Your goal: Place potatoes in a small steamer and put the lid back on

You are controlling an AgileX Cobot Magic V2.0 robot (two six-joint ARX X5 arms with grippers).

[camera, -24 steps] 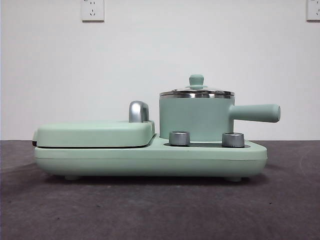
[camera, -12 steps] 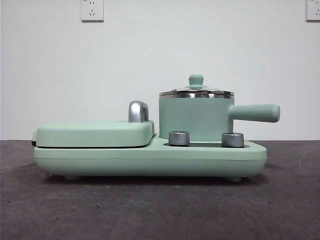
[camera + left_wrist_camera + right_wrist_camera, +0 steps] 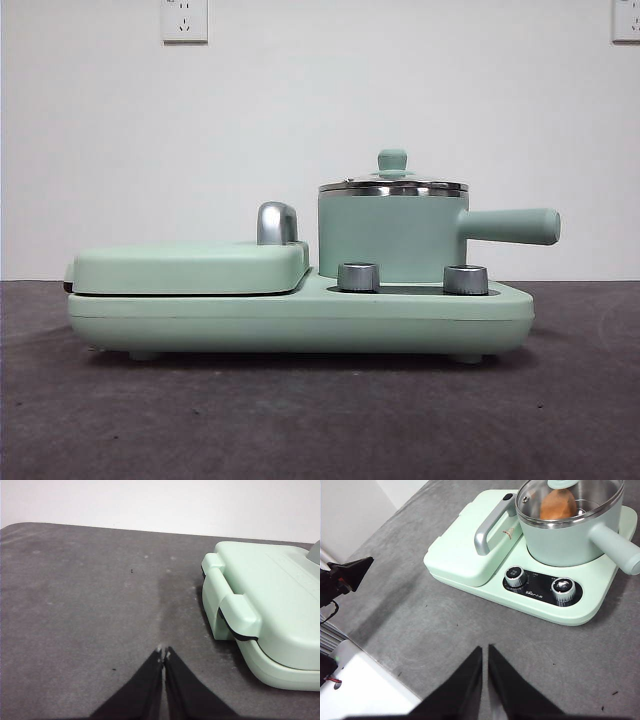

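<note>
Orange-brown lumpy potato (image 3: pixel 558 504) lies inside the small mint-green steamer pot (image 3: pixel 393 238), under its clear glass lid (image 3: pixel 569 500). Left gripper (image 3: pixel 163 653) and right gripper (image 3: pixel 485 649) hover over the grey table (image 3: pixel 300 420), jaws closed, empty.

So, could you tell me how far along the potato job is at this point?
It looks finished. The potato lies inside the steamer, seen through the glass lid, which sits on the rim. Nothing is in hand: the left gripper and the right gripper are both shut and empty, away from the cooker. No step seems left.
</note>
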